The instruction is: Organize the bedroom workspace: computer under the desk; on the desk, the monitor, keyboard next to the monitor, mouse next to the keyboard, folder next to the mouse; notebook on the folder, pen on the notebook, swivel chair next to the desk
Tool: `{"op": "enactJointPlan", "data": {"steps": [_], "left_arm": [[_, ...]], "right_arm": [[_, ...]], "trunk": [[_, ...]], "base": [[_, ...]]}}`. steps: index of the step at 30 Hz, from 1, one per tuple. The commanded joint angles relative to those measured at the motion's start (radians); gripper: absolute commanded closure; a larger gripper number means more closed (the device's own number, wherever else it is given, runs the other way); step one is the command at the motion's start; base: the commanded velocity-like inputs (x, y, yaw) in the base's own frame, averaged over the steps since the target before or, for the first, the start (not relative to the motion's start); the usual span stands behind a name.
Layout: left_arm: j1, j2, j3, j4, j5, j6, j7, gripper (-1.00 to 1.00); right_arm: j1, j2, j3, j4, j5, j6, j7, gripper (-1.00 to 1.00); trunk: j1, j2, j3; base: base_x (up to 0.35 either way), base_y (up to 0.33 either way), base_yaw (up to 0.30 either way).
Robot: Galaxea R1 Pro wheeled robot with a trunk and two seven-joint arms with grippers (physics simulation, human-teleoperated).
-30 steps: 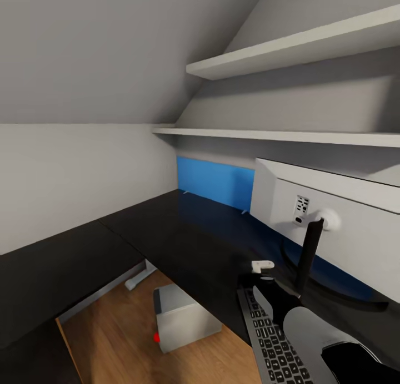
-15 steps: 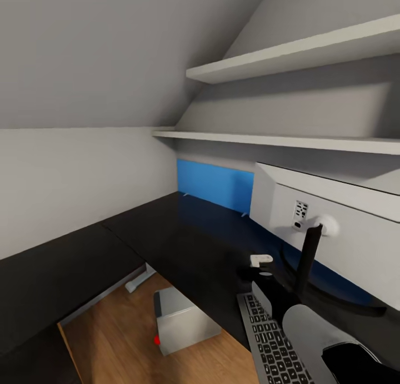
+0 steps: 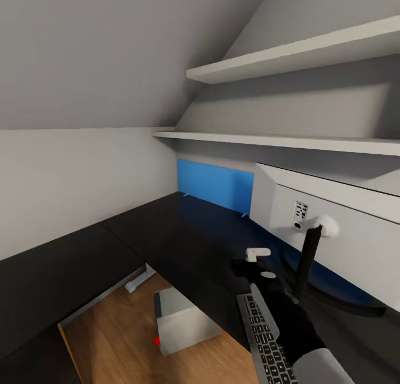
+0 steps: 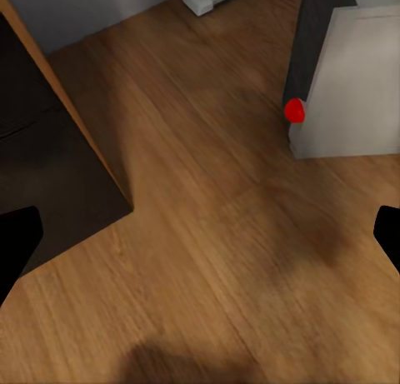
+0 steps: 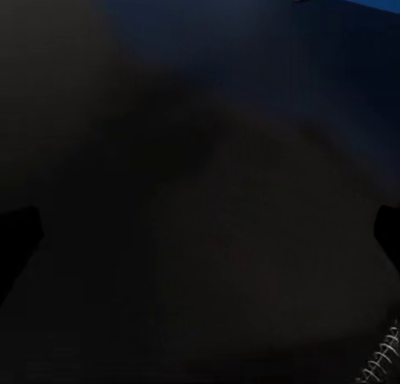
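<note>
So far the pale grey tower computer (image 3: 180,320) sits under the black table (image 3: 183,240), white-backed monitor (image 3: 333,234) and dark keyboard (image 3: 266,339) on it just by the right jaws (image 3: 250,267), both jaws spread wide and empty; mouse, folder, notebook, pen are not in sight.

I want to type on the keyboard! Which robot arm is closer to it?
The right. The right gripper hovers over the desk just past the keyboard. The left gripper's fingers are down over the floor by the computer.
</note>
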Motion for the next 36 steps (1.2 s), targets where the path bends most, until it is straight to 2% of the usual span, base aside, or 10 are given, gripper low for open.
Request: {"op": "enactJointPlan", "data": {"steps": [1,4,5,6,9,12,21,36], "left_arm": [[-0.001,0.0,-0.009,0.0,0.003,-0.001,0.007,-1.0],[-0.001,0.0,-0.009,0.0,0.003,-0.002,0.007,-1.0],[-0.001,0.0,-0.009,0.0,0.003,-0.002,0.007,-1.0],[-0.001,0.0,-0.009,0.0,0.003,-0.002,0.007,-1.0],[-0.001,0.0,-0.009,0.0,0.003,-0.002,0.006,-1.0],[-0.001,0.0,-0.009,0.0,0.003,-0.002,0.003,-1.0],[-0.001,0.0,-0.01,0.0,0.003,-0.002,0.0,-1.0],[-0.001,0.0,-0.01,0.0,0.003,-0.001,0.0,-1.0]], "right_arm": [[0.02,0.0,0.002,-0.045,-0.011,0.023,-0.009,-1.0],[0.075,0.001,0.003,-0.16,-0.021,0.07,-0.009,-1.0],[0.116,0.001,0.003,-0.239,-0.045,0.1,-0.009,-1.0],[0.136,0.001,0.004,-0.274,-0.061,0.113,-0.009,-1.0],[0.184,0.001,0.005,-0.357,-0.108,0.145,-0.009,-1.0],[0.204,0.001,0.005,-0.39,-0.13,0.158,-0.007,-1.0],[0.217,0.001,0.005,-0.411,-0.146,0.161,-0.005,-1.0],[0.217,0.006,0.007,-0.393,-0.15,0.152,-0.003,-1.0]], "trunk": [[0.0,-0.001,-0.001],[0.0,-0.001,-0.001],[0.0,-0.001,-0.001],[0.0,-0.001,-0.001],[0.0,-0.001,-0.001],[0.0,-0.001,-0.001],[0.0,-0.001,-0.001],[0.0,-0.001,-0.001]], "base": [[0.0,0.0,0.0],[0.0,0.0,0.0],[0.0,0.0,0.0],[0.0,0.0,0.0],[0.0,0.0,0.0],[0.0,0.0,0.0],[-0.017,0.0,0.0],[-0.274,0.0,0.0]]}}
